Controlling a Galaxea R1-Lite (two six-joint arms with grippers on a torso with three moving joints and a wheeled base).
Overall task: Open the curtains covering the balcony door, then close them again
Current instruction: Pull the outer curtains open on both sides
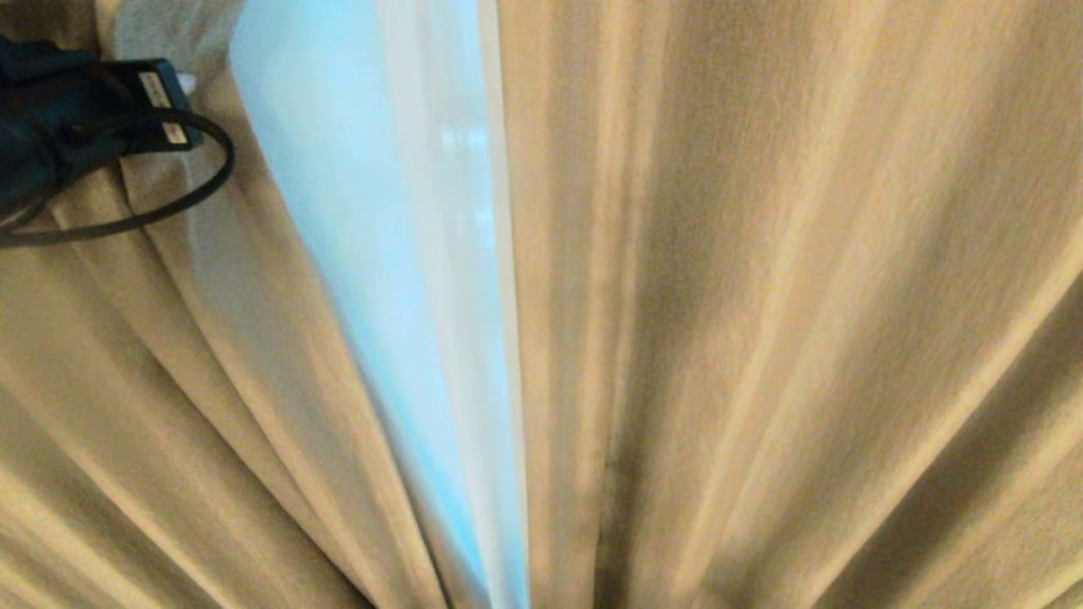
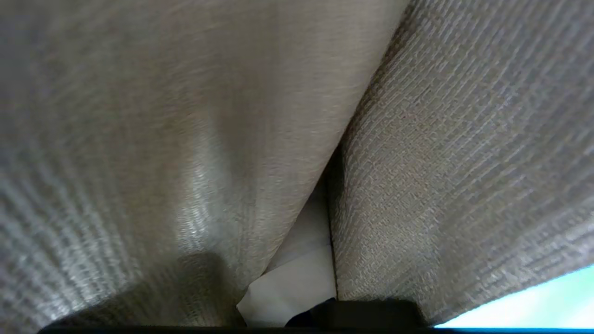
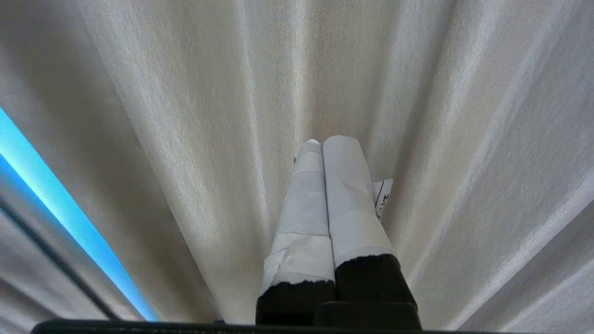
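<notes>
Curtains fill nearly everything I can see: heavy cream-beige pleated drape panels [image 1: 761,296], hanging floor-length with their folds running vertically. Between the two panels a narrow bright strip of pale blue-white light [image 1: 398,279] runs top to bottom; I take that as the gap where daylight from the balcony door comes through, though I cannot make out the door's frame or glass.

Everything below is placed against that bright gap. My left gripper [image 2: 297,292] sits on the left-hand panel [image 1: 127,381], just beside the gap near its upper end; in the head view only the dark wrist housing and its looped black cable [image 1: 127,203] show. In the left wrist view its white-taped fingers [image 2: 292,278] are buried in a fold of the cloth and pressed together, so I judge they are clenched on the left panel's edge.

My right gripper [image 3: 327,204] hangs parked facing the right-hand panel, on the far side of the gap, its two white-taped fingers [image 3: 345,185] pressed flat together with nothing between them.

For the next move, the fabric edge's long axis is vertical, so the pull has to go sideways, away from the gap. The left arm is the nearer one and, I judge, already has hold.
</notes>
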